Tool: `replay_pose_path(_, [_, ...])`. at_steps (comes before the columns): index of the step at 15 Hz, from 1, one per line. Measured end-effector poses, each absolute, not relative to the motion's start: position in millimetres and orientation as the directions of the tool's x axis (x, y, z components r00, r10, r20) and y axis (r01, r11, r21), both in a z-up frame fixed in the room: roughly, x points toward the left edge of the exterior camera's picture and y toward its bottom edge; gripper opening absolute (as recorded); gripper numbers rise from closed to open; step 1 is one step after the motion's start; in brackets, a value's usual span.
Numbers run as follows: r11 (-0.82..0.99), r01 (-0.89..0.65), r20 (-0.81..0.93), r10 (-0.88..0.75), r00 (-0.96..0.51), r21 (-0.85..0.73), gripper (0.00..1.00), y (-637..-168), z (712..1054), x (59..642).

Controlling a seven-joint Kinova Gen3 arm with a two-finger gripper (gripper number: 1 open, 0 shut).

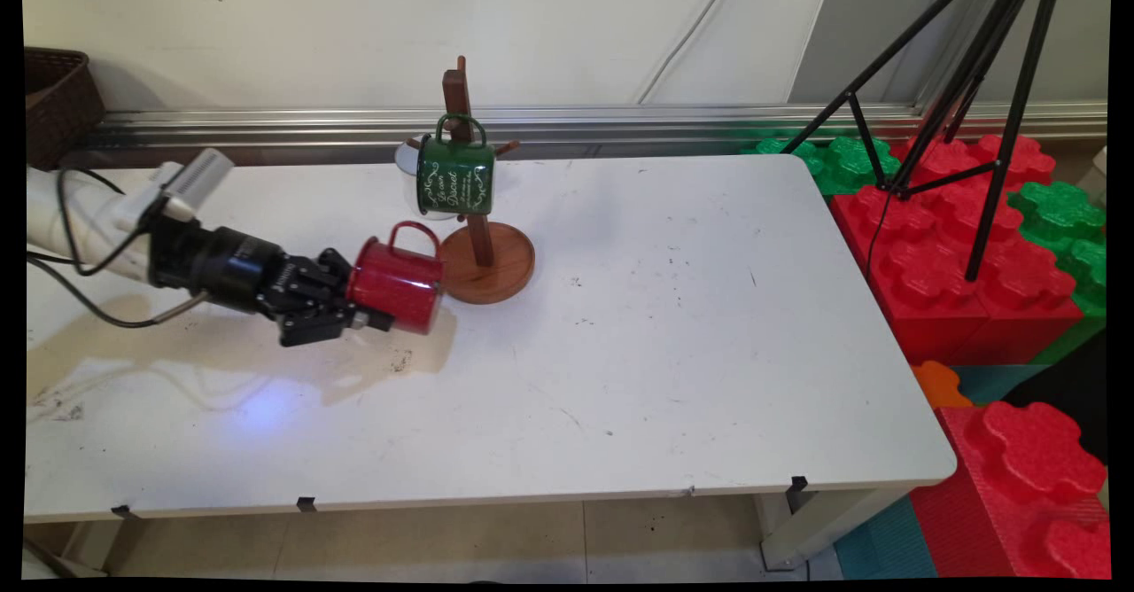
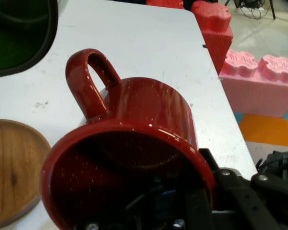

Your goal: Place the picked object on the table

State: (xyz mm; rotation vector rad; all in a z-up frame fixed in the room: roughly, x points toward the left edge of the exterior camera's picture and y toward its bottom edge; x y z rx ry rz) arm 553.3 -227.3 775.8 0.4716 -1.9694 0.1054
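Pincer [image 1: 376, 315] is clamped on the rim of the red mug [image 1: 399, 286]: one finger inside the mouth, one outside on the wall, as I read the hand view. The mug is held on its side, mouth toward the arm, handle up. It is clear of the desk [image 1: 673, 326].

Landmark: wooden mug stand [image 1: 483, 251]. The red mug is held up near its round base, on the arm's side. A green mug [image 1: 454, 175] hangs on a peg of the stand, above and beyond the red one, with a white mug [image 1: 413, 167] partly hidden behind it.

Risks as I judge them:
- Rim grip is thin; glossy enamel could pivot or slip.
- Any swing toward the stand could strike the base or the green mug and tip the stand.
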Motion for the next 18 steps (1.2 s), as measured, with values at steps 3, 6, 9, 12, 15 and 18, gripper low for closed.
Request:
replay_pose_path(3, [0.920, -0.376, 0.879, -0.266, -0.396, 0.109, 0.00, -218.0, 788.6, 571.2])
replay_pose_path(6, [0.920, -0.383, 0.869, -0.259, -0.422, 0.088, 0.00, -212.5, 797.2, 585.4])
replay_pose_path(9, [0.919, -0.389, 0.850, -0.250, -0.464, 0.058, 0.00, -206.3, 808.4, 605.1])
replay_pose_path(12, [0.921, -0.387, 0.830, -0.242, -0.502, 0.035, 0.00, -201.6, 815.3, 619.1])
replay_pose_path(15, [0.925, -0.379, 0.808, -0.232, -0.541, 0.011, 0.00, -198.1, 820.2, 629.4])
replay_pose_path(18, [0.929, -0.370, 0.780, -0.222, -0.584, -0.012, 0.00, -194.7, 823.6, 638.8])
